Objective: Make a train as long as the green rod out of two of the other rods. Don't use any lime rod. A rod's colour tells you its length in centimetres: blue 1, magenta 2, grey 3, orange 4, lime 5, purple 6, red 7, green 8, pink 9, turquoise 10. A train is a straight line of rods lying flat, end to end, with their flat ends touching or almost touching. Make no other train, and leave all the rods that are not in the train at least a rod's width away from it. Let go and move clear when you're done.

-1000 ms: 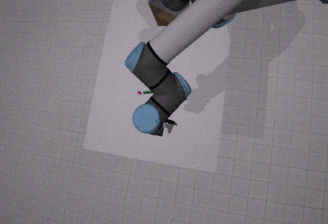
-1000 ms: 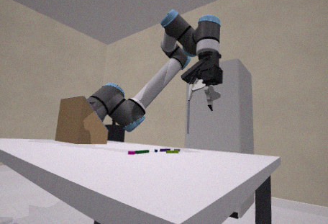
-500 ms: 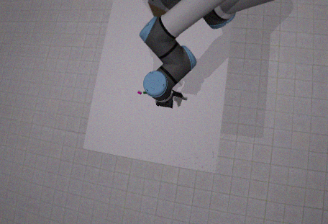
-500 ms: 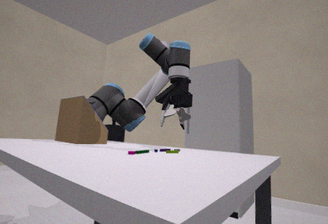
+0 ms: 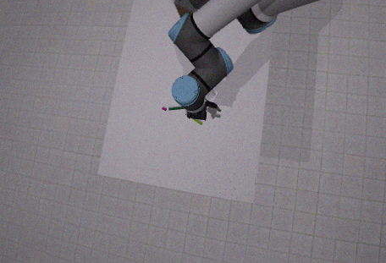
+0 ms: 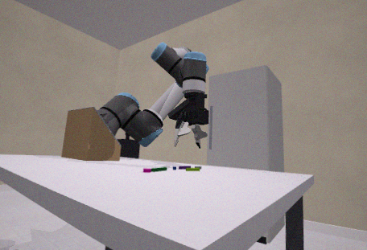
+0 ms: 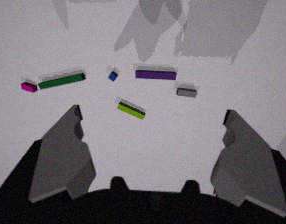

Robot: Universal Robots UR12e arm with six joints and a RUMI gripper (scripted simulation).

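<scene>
Top, arm: we see the robot arm (image 5: 212,64) reach down from the upper right to the middle of the frame.
Top, rods: we find the magenta rod (image 5: 164,108) (image 6: 147,170) (image 7: 29,87) and the green rod (image 5: 176,108) (image 6: 158,170) (image 7: 62,81) just left of the wrist joint, the lime rod (image 5: 197,121) (image 6: 192,170) (image 7: 131,110) below it.
Exterior, pincer: we see the gripper (image 6: 187,147) (image 7: 151,108) right of centre, spread, above the white table (image 6: 169,200) (image 5: 178,156).
Exterior, rods: we see them in a low band below centre.
Wrist, upper left: magenta near green's left end.
Wrist, upper middle: we see the blue rod (image 7: 113,76) and purple rod (image 7: 155,75), apart.
Wrist, right of centre: the grey rod (image 7: 186,92), near purple.
Wrist, centre: lime, tilted.
Wrist, pincer: we see nothing pinched.
</scene>
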